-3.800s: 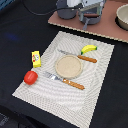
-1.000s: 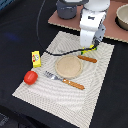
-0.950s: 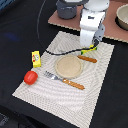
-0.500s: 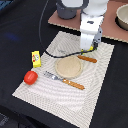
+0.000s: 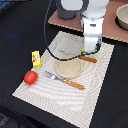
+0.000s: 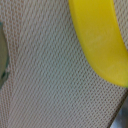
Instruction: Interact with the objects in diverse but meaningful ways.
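The yellow banana [image 6: 97, 40] fills much of the wrist view, very close, lying on the woven placemat [image 6: 45, 75]. In the exterior view my gripper [image 5: 90, 50] is low over the mat's far right, where the banana lay, and hides it. The jaws are wide open. The red tomato [image 5: 30, 77] and the yellow block [image 5: 36, 59] sit at the mat's left edge, far from the gripper. The pan is at the back.
A tan round plate [image 5: 69, 68] sits mid-mat, its rim showing in the wrist view [image 6: 2, 60]. A fork [image 5: 65, 80] lies in front of it, a knife [image 5: 86, 59] behind it near the gripper. A wooden board [image 5: 65, 21] and a bowl [image 5: 123, 15] are at the back.
The arm has come from the back down over the banana, which was in plain sight before and is now covered. In the last second it sank slightly lower.
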